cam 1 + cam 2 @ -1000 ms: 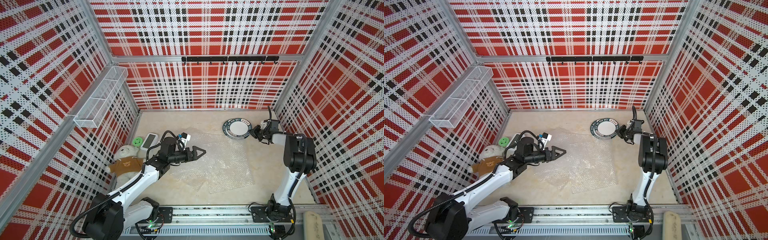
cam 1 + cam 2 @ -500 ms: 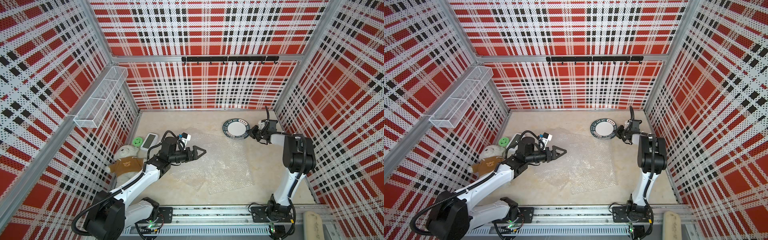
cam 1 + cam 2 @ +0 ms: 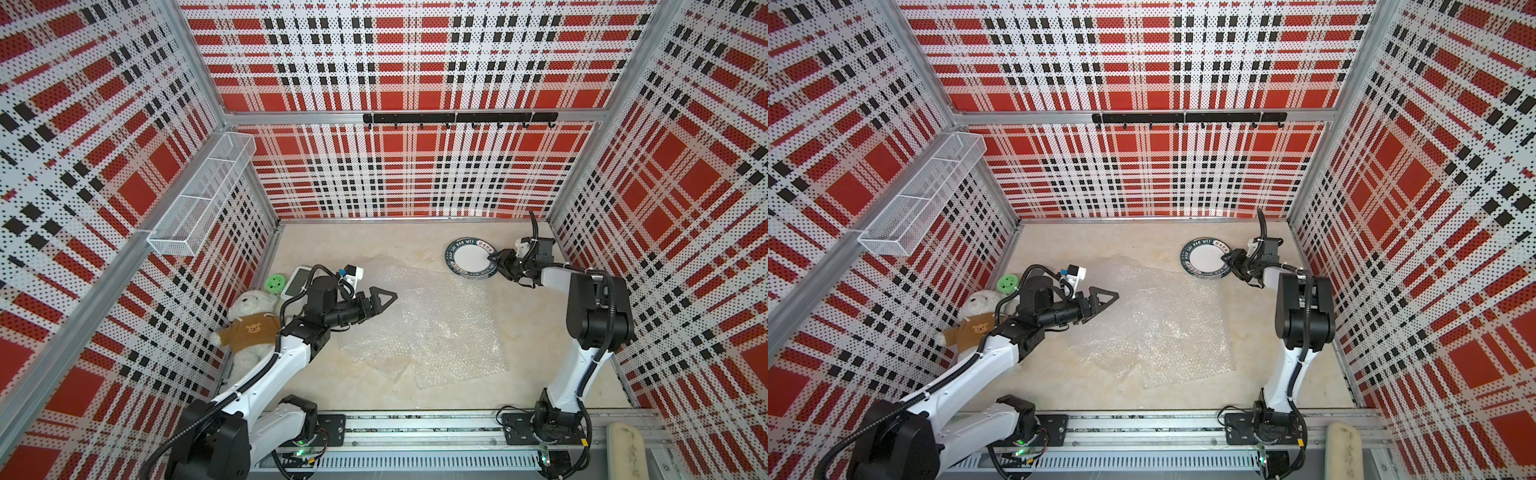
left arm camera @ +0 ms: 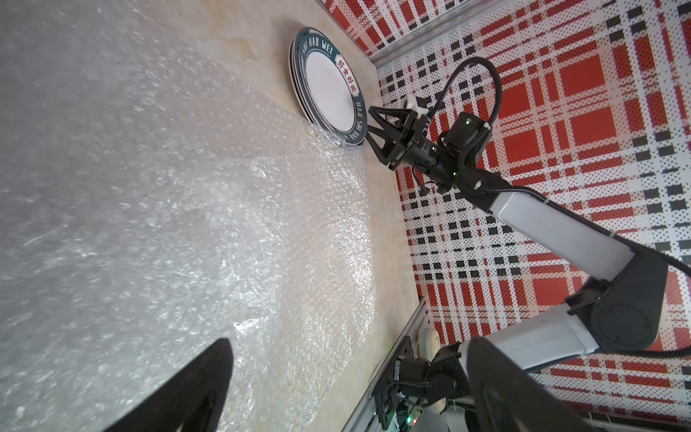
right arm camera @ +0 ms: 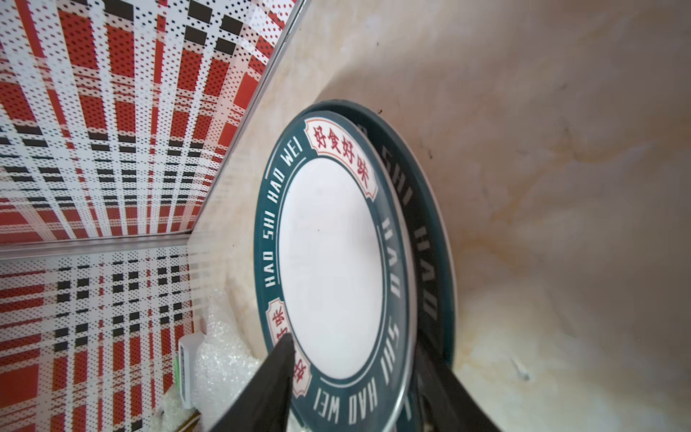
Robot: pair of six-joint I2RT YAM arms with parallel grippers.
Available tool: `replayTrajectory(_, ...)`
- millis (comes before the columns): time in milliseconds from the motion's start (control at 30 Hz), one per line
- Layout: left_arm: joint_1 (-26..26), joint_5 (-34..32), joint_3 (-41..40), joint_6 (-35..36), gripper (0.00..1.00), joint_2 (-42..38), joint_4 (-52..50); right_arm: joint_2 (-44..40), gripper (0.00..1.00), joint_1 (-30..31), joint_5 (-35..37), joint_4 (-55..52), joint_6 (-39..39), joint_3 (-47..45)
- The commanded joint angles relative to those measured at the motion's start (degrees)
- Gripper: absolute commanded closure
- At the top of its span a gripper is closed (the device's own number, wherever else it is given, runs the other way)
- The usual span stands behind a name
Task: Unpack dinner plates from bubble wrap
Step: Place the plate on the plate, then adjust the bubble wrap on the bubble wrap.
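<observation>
Glazed white ceramic with a dark lettered band: the plates (image 3: 471, 259) sit stacked upper right in both top views, their right rim between the slack, parted jaws of my right pincer (image 3: 495, 262), the nearer arm. Clear crinkly bubble wrap (image 3: 436, 328) lies spread mid-frame, a corner reaching the stack; my left pincer (image 3: 388, 296), jaws wide, hovers over its left part.

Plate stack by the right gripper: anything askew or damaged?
The top plate sits off-centre on the plate beneath, leaving a crescent of the lower rim exposed. No chips or cracks show.
</observation>
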Motion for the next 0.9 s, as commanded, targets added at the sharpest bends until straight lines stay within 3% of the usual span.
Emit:
replayTrajectory(0, 2.09, 1.43, -0.83, -0.46, 0.01, -1.53, -1.13, -4.73, 0.42, 0.02, 2.65, -4.01, -2.56, 2.32)
replayTrajectory(200, 1.60, 0.51, -0.61, 2.47, 0.01, -1.03, -5.50, -13.08, 0.34, 0.02, 5.05, -10.75, -4.12, 0.35)
replayTrajectory(333, 0.04, -3.70, 2.23, 7.93, 0.01, 1.42, -13.48, -21.69, 0.30, 0.20, 1.66, -6.00, -1.72, -11.30)
replayTrajectory(467, -4.15, -5.64, 4.61, 9.70, 0.01, 5.70, -14.49, -30.34, 0.23, 1.10, -2.50, 1.39, -1.21, -24.12)
replayTrajectory(533, -5.42, -7.15, 5.86, 10.10, 0.00, 8.75, -14.66, -33.24, 0.21, 2.21, -2.45, -0.09, -2.89, -27.31)
replayTrajectory(700, -9.46, -15.14, 8.84, 9.99, 0.01, 14.96, -13.29, -35.14, 0.21, 3.10, -3.26, -0.74, -4.29, -33.46)
replayTrajectory(867, -10.69, -16.61, 8.03, 8.04, 0.01, 20.03, -10.50, -33.64, 0.23, 3.60, -3.78, 0.08, -5.26, -37.13)
